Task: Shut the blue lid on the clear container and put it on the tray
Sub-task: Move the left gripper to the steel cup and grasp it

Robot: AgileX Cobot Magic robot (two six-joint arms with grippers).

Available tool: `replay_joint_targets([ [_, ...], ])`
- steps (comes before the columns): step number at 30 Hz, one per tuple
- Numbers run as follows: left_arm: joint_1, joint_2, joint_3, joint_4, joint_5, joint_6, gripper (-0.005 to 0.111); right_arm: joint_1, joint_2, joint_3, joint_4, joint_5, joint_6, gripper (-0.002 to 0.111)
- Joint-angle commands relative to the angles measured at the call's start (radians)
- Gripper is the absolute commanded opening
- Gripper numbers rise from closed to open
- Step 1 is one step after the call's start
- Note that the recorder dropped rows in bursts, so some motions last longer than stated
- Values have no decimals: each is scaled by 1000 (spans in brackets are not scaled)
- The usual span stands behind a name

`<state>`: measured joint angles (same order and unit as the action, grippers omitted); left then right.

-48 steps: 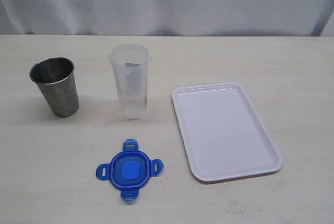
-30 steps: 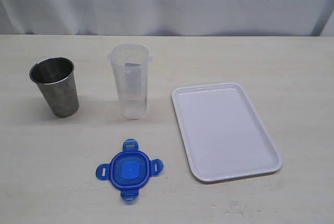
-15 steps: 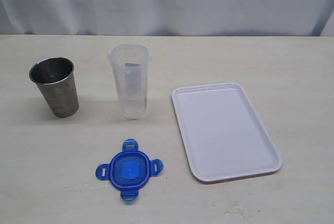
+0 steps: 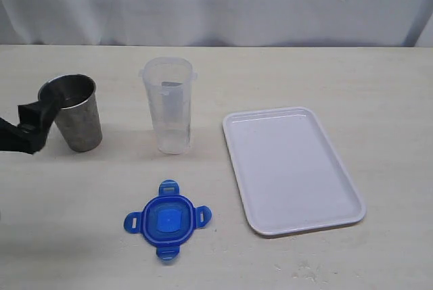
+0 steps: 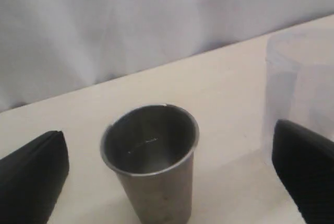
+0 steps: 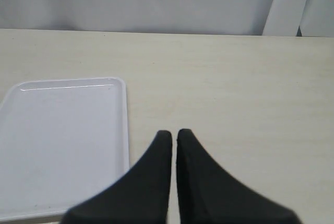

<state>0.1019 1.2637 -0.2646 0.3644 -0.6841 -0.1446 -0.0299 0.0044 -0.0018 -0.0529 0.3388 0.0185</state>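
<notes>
The blue lid (image 4: 167, 220) lies flat on the table near the front, apart from everything else. Behind it the clear container (image 4: 168, 104) stands upright and uncovered; in the left wrist view the container (image 5: 297, 78) shows blurred beside one finger. The white tray (image 4: 291, 168) lies to the right and holds nothing. My left gripper (image 4: 37, 117) has come in at the left edge, open wide and holding nothing, its fingers (image 5: 34, 177) spread either side of the grey metal cup. My right gripper (image 6: 171, 132) is shut and empty, hovering by the tray (image 6: 62, 130); the exterior view does not show it.
A grey metal cup (image 4: 74, 111) stands upright left of the container, and in the left wrist view the cup (image 5: 151, 151) sits between my spread fingers. A white curtain hangs behind the table's far edge.
My left gripper has come into the exterior view from the left edge, in front of the metal cup. The lid, container and tray have not moved.
</notes>
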Motion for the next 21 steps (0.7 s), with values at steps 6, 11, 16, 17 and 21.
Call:
replay_joint_targets([
  [6,-8,335,-6,27,-255,50,100,-3,-4,2,-7,3,4,4],
  [11,-8,455,-10,-5,-348,129,100,-3,-4,2,-7,3,4,4],
  [16,-8,591,-56,-19,-422,168,100,-3,-4,2,-7,3,4,4],
  [17,-8,612,-67,-27,-432,170,100,-3,-4,2,-7,3,4,4],
  [21,-8,651,-93,-110,-459,170,100,-3,-4,2,-7,3,4,4],
])
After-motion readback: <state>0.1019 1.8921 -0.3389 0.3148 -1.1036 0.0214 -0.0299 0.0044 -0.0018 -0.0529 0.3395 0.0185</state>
